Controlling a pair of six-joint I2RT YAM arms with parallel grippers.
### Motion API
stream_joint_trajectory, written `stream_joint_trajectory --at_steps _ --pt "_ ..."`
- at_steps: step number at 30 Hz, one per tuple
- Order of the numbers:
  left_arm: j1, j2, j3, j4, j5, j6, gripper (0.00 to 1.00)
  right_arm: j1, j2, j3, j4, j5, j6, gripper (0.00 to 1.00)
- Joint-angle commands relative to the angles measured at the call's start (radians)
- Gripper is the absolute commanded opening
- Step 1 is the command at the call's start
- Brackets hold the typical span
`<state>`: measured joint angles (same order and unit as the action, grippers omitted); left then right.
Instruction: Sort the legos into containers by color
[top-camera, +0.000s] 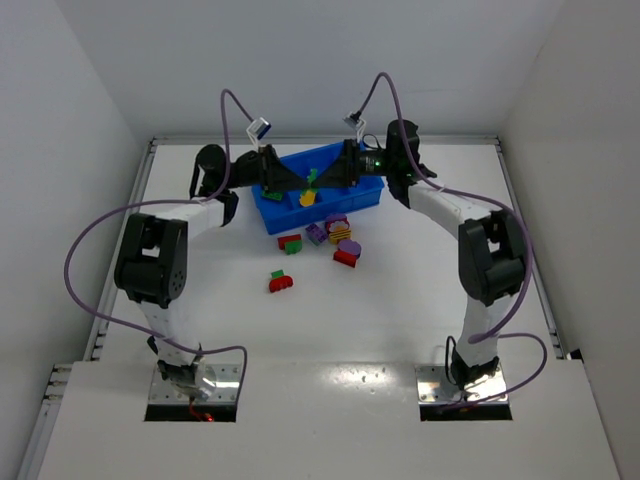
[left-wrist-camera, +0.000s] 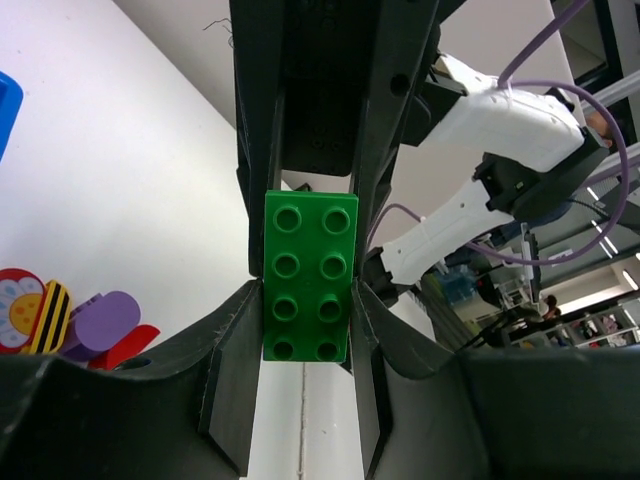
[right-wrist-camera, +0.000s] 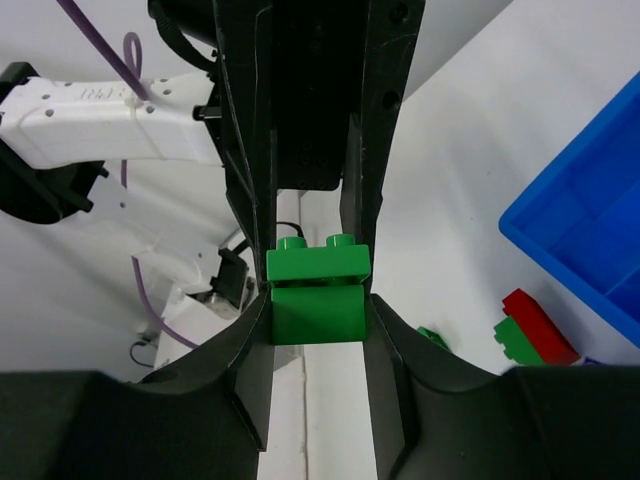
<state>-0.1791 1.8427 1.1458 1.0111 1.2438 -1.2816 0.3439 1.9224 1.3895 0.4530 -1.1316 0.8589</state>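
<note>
Grip: left claw (left-wrist-camera: 306, 292) pinches green lego (left-wrist-camera: 308, 268) | right claw (right-wrist-camera: 318, 300) pinches same lego | both above blue tray (top-camera: 366, 198)

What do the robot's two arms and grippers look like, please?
The left arm and right arm have white links and bulky black joints. A purple cable loops along each. The left gripper and right gripper are matte black, each with two flat, tapered fingers. A small green light glows near the right wrist.
</note>
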Motion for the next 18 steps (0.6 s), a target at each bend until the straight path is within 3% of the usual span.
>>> stream_joint_trajectory --at_steps 1,5,11,14,15,18 --pt "0.019 -0.002 0.043 0.072 -0.024 0.013 0.15 0.012 -0.039 0.013 -0.048 -0.019 -0.084 0.12" --pt "0.064 0.007 0.078 0.063 -0.075 0.031 0.15 0.001 -0.097 -0.052 -0.076 -0.019 -0.125 0.03" --pt "0.138 0.016 0.101 0.003 -0.11 0.097 0.15 -0.028 -0.146 -0.073 -0.29 -0.019 -0.317 0.03" --pt "0.159 0.007 0.14 -0.243 -0.159 0.255 0.15 -0.037 -0.168 -0.084 -0.347 0.01 -0.362 0.03" --pt "0.159 -0.008 0.159 -0.493 -0.219 0.463 0.15 -0.037 -0.168 -0.084 -0.368 0.036 -0.395 0.03" --pt "0.141 -0.028 0.252 -0.889 -0.427 0.825 0.15 -0.046 -0.177 -0.055 -0.436 0.101 -0.455 0.03"
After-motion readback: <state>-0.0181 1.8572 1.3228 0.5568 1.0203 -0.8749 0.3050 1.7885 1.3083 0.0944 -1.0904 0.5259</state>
